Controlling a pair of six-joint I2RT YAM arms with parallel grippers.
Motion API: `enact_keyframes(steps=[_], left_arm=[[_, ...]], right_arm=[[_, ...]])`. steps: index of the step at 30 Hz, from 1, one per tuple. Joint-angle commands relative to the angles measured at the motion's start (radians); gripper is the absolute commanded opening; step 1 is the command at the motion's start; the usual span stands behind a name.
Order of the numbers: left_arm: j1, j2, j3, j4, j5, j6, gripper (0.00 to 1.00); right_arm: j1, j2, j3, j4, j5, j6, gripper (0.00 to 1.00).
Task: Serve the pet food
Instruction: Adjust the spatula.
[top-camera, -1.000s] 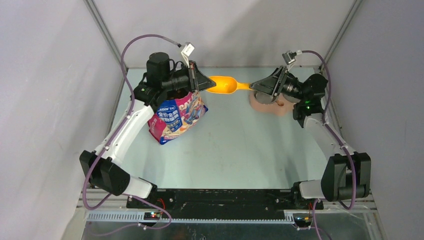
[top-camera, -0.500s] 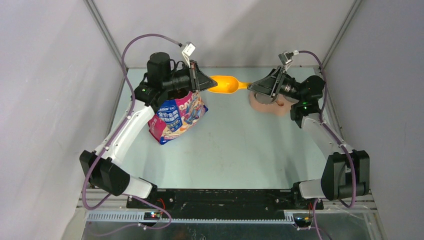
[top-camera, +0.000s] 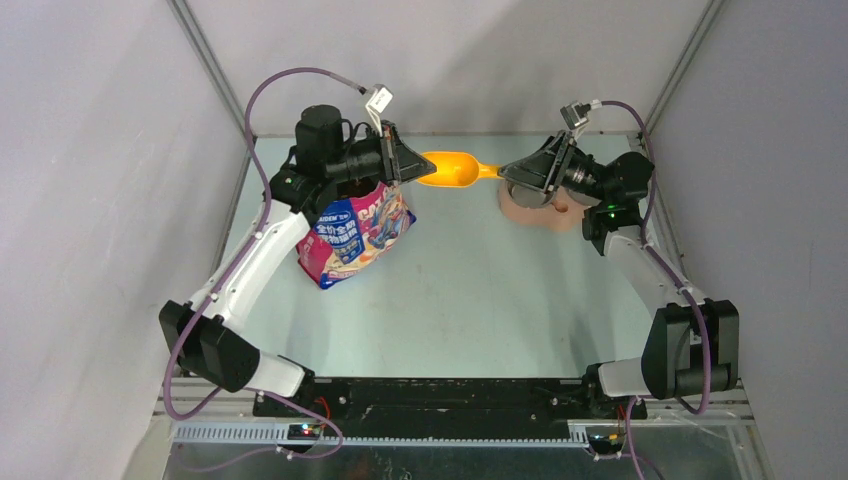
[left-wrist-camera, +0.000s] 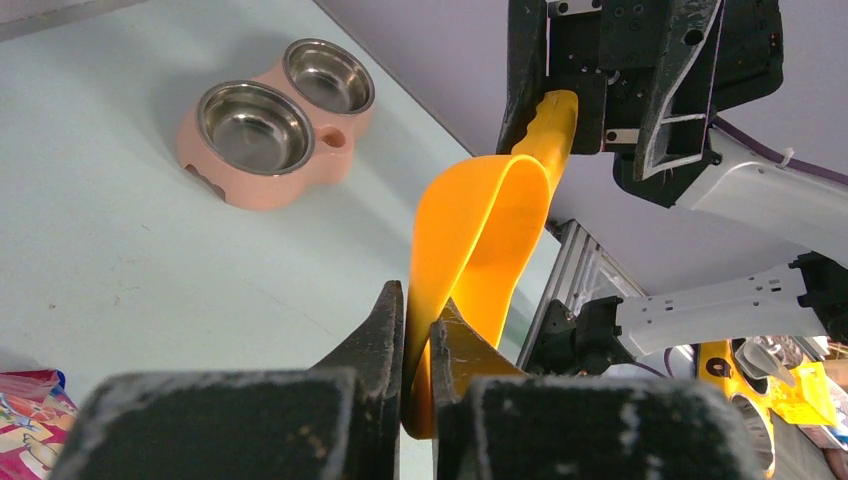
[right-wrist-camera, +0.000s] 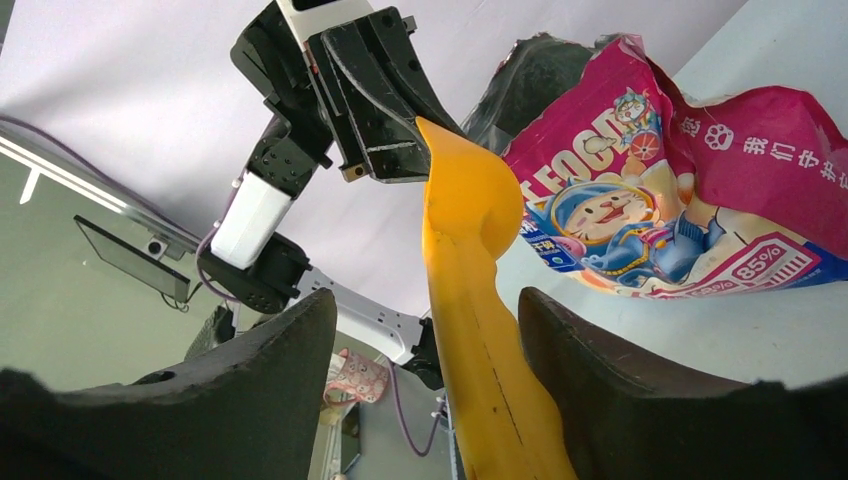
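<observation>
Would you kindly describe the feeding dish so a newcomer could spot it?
Look to the table's far right corner, near the right gripper. The dish there is a low pink base holding two steel bowls, unlike the printed bag opposite.

the table (top-camera: 480, 300) had a pale blue-green top, matte, with soft shadows lying on it under even, diffuse light. three plain pale grey panels closed it in: a left wall (top-camera: 90, 200), a far wall (top-camera: 450, 60) and a right wall (top-camera: 780, 200). a slanting metal post (top-camera: 207, 62) marked the far left corner, and another post (top-camera: 687, 58) marked the far right corner. along the near edge lay a black plate (top-camera: 450, 393). nearer still ran a slotted grey rail (top-camera: 440, 432), with a glossy dark strip (top-camera: 450, 462) just beyond it.
</observation>
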Motion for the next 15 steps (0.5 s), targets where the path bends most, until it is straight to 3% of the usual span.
enact_keyframes(steps=[1,7,8,10,15], left_arm=[[-0.004,-0.018,0.0,-0.016,-0.051,0.045,0.0],[-0.005,-0.015,0.003,-0.026,-0.068,0.053,0.0],[-0.005,-0.015,0.004,-0.027,-0.069,0.054,0.0],[-0.005,-0.014,0.006,-0.028,-0.072,0.054,0.0],[-0.005,-0.012,0.008,-0.031,-0.074,0.055,0.0]], right_arm=[[0.014,-0.038,0.008,0.078,-0.014,0.02,0.63],[0.035,-0.059,0.009,0.042,-0.014,-0.007,0.46],[0.039,-0.063,0.009,0.022,-0.014,-0.023,0.28],[0.042,-0.067,0.009,-0.018,-0.007,-0.045,0.12],[0.048,-0.063,0.009,-0.048,-0.001,-0.06,0.0]])
